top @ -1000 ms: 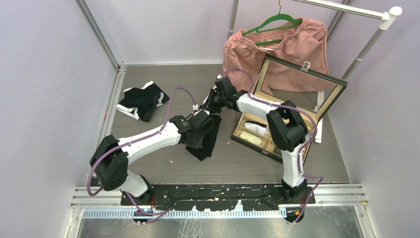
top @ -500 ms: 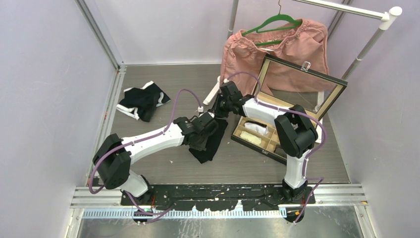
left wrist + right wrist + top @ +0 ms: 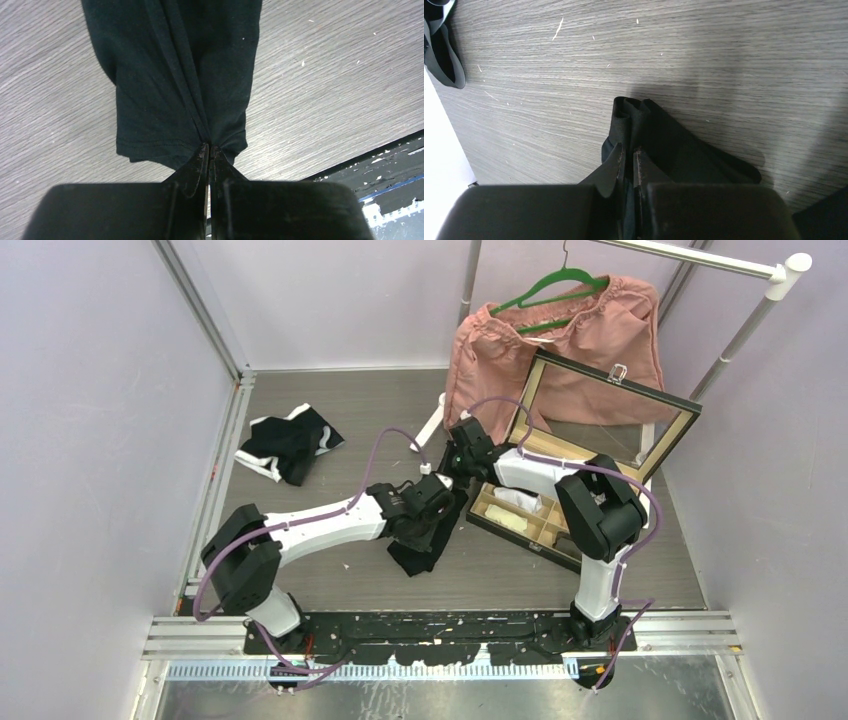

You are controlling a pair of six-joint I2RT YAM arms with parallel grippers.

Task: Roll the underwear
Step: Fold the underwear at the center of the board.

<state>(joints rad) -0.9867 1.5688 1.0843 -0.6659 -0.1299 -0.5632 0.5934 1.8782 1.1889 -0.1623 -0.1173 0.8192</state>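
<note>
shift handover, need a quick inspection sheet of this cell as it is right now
surface: grey wood-grain table, scattered white flecks
job's things: black underwear held between both grippers; black-and-white pile lying apart, far left
clutter: open compartment box on the right
grippers: left gripper and right gripper both shut on the black underwear
cables: purple cables looping along both arms
surroundings: pink garment on green hanger; lilac walls

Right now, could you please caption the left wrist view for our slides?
Left pincer shut on the edge of black underwear, over the grey wood-grain table.
</note>
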